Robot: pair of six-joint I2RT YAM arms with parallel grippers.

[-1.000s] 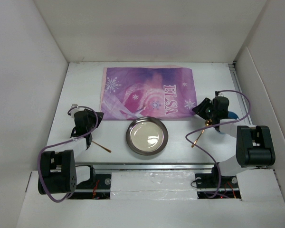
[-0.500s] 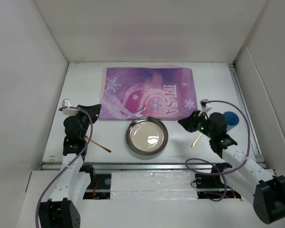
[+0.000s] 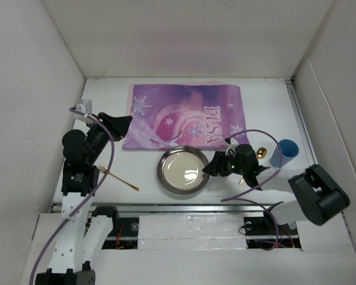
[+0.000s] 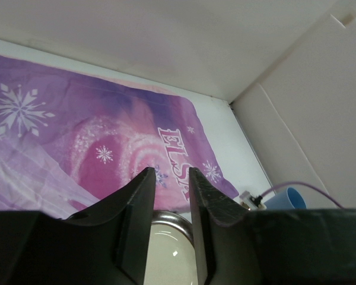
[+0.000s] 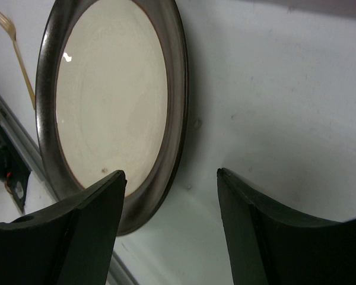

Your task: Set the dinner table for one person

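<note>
The white dinner table (image 3: 101, 101) carries a purple ELSA placemat (image 3: 184, 116), with a metal-rimmed plate (image 3: 183, 170) just in front of it. A gold fork (image 3: 118, 177) lies left of the plate, and a gold spoon (image 3: 260, 153) lies right of it, beside a blue cup (image 3: 283, 152). My right gripper (image 3: 210, 168) is open and low at the plate's right edge. In the right wrist view its jaws (image 5: 171, 173) stand wide over the plate's rim (image 5: 177, 119) and bare table. My left gripper (image 3: 115, 124) hovers at the placemat's left corner, its jaws (image 4: 171, 172) narrowly apart and empty.
White walls close in the table on the left, back and right. A metal rail (image 3: 166, 206) runs along the near edge. The right arm's purple cable (image 3: 249, 193) loops over the table near the spoon's handle. In the left wrist view the cup (image 4: 288, 198) is at the far right.
My right arm swung left from the spoon and cup to the plate's right edge, and its jaws opened wide. My left arm rose toward the placemat's corner, jaws parting slightly.
</note>
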